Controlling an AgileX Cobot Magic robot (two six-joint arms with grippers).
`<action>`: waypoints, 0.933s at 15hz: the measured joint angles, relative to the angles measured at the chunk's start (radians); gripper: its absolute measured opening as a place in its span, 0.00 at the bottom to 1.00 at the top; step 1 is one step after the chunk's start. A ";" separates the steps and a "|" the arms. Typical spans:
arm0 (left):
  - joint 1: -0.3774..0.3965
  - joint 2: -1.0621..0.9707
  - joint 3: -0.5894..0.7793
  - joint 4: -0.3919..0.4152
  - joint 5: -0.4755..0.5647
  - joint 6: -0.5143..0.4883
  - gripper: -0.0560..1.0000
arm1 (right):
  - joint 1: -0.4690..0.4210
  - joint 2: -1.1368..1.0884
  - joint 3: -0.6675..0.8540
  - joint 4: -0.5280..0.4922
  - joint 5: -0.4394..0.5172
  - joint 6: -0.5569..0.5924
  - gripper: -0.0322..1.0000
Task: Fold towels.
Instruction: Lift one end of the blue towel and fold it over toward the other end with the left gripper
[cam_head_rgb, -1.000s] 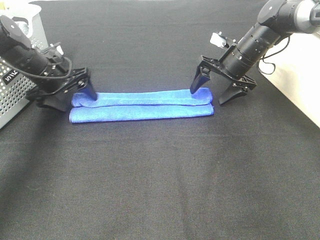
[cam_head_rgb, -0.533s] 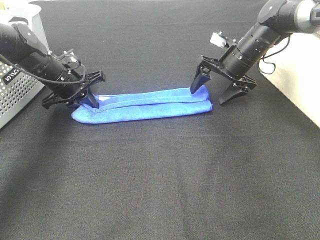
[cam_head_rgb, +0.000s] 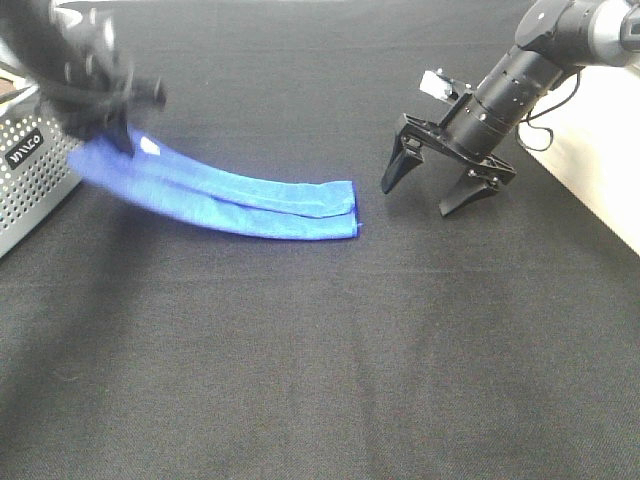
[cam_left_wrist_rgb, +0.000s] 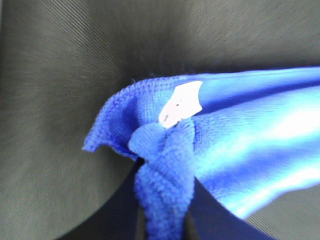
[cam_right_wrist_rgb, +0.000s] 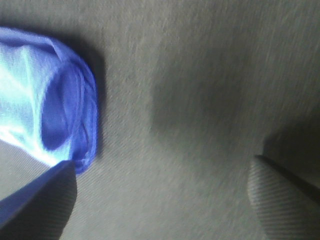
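Towel (cam_head_rgb: 250, 205) check: it's bright blue and bunched into a long narrow strip with 2 rolled layers side by side. It runs from the far left toward the middle of the black tablecloth (cam_head_rgb: 350, 350).

The left end is lifted off the cloth, while the right end rests on it. The left gripper (cam_left_wrist_rgb: 164, 200) is clamped tight on that raised end, with a wad of fabric pinched between its jaws. A small white tag (cam_left_wrist_rgb: 181, 104) sits just beside the pinch. That arm is a blur in the high view, right next to the perforated metal basket (cam_head_rgb: 25, 190) at the left edge.

The right gripper (cam_head_rgb: 415, 200) has its jaws spread wide with nothing in them. It's just right of the towel's right end and not touching it.
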 joint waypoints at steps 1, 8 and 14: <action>-0.030 0.000 -0.033 -0.019 0.046 -0.007 0.15 | 0.000 -0.002 0.000 -0.002 0.007 0.003 0.88; -0.289 0.112 -0.057 -0.229 -0.166 -0.195 0.17 | 0.000 -0.181 0.000 -0.070 0.041 0.054 0.88; -0.303 0.157 -0.057 -0.456 -0.361 -0.157 0.80 | 0.000 -0.287 0.000 -0.079 0.046 0.056 0.88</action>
